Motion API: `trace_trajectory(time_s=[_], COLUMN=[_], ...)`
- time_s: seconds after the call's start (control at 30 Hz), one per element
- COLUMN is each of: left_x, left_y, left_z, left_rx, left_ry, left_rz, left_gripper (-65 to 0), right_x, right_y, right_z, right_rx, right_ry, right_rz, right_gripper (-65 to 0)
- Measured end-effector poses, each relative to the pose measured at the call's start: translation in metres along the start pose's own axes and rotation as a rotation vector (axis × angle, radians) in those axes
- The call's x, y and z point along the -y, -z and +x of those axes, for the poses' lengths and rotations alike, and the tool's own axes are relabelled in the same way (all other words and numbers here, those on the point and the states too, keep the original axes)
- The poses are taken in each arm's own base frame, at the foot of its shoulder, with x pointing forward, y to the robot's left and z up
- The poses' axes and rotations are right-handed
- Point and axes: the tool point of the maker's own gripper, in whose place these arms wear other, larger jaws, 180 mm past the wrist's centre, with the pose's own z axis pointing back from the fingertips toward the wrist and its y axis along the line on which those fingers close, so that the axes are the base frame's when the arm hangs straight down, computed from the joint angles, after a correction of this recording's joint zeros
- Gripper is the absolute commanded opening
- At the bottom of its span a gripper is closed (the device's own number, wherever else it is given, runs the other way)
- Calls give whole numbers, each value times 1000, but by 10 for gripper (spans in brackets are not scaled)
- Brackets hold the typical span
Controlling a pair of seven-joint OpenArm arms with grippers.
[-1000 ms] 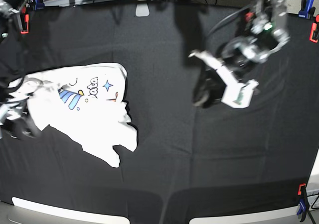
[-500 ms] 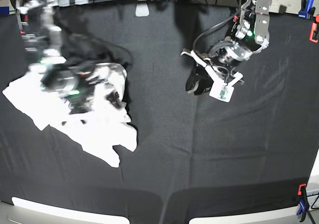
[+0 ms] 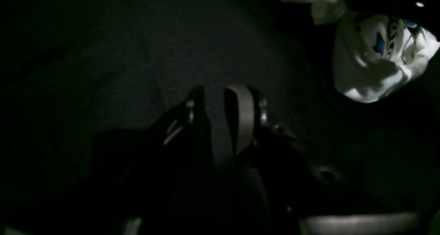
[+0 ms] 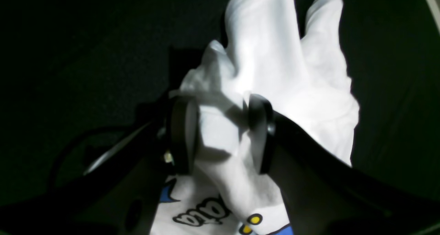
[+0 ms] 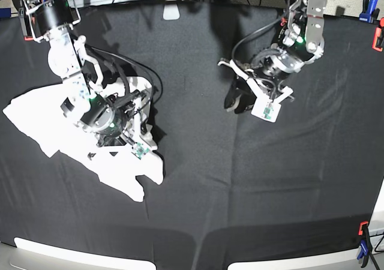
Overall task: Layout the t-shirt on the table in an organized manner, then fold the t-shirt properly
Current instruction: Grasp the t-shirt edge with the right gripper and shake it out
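White cloth of the t-shirt [image 5: 114,162] lies crumpled at the table's [image 5: 252,192] left side, print partly hidden; laying-out step in hand; right gripper [image 4: 220,132] is closing on a bunched fold; left gripper [image 3: 223,118] hovers empty over bare table, jaws apparently slightly parted; next, spread the cloth flat.

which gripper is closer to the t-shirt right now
Right. The right gripper is on the t-shirt, its jaws around a white fold. The left gripper hangs over bare table, well off to the shirt's side.
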Motion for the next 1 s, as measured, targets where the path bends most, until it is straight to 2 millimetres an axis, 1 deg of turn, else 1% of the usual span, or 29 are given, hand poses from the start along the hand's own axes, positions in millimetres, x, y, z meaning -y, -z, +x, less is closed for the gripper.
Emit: trace_trajectory(time_s=[0.03, 0.07, 0.1, 0.17, 0.2, 0.27, 0.37, 0.43, 0.47, 0.53, 0.6, 0.63, 0.7, 0.73, 0.8, 0.87, 0.93, 0.97, 1.0], left_x=[0, 0, 0, 0, 0, 0, 0, 0, 0, 0, 0, 0, 0, 0, 0, 1, 1, 1, 1], left_y=[0, 0, 0, 0, 0, 0, 0, 0, 0, 0, 0, 0, 0, 0, 0, 0, 0, 0, 0], left_z=[0, 0, 0, 0, 0, 0, 0, 0, -1, -1, -1, -1, -1, -1, 0, 0, 1, 1, 1], left_rx=[-1, 0, -1, 0, 0, 0, -1, -1, -3, -2, -2, -3, -3, -3, -2, 2, 5, 5, 6], left_ry=[0, 0, 0, 0, 0, 0, 0, 1, 4, 4, 4, 4, 4, 5, 4, -6, -10, -10, -13], left_rz=[0, 0, 0, 0, 0, 0, 0, 1, 2, 2, 2, 2, 2, 2, 1, -3, -5, -5, -7], left_gripper=[-520, -520, -520, -520, -520, -520, -520, -520, -520, -520, -520, -520, -520, -520, -520, -520, -520, -520, -520], right_x=[0, 1, 1, 7, 11, 29, 72, 99, 108, 121, 133, 141, 165, 179, 203, 224, 237, 243, 248], right_y=[1, 1, 1, 1, 0, -1, -11, -20, -24, -29, -31, -32, -35, -36, -38, -41, -45, -51, -56], right_z=[-2, -3, -3, -7, -9, -9, 2, 11, 14, 17, 10, 4, -12, -22, -48, -83, -119, -137, -151], right_rx=[-5, -12, -14, -38, -48, -57, -39, -10, 6, 39, 36, 28, 12, 0, -46, -105, -167, -204, -230], right_ry=[5, 5, 4, -27, -33, -10, 29, 64, 91, 159, 207, 231, 292, 330, 409, 476, 533, 548, 566], right_rz=[-2, -3, -5, -40, -63, -153, -331, -397, -411, -413, -425, -441, -483, -509, -544, -578, -602, -619, -635], right_gripper=[-432, -465, -514, -632, -650, -650, -650, -650, -650, -650, -650, -650, -650, -650, -650, -650, -650, -650, -650])
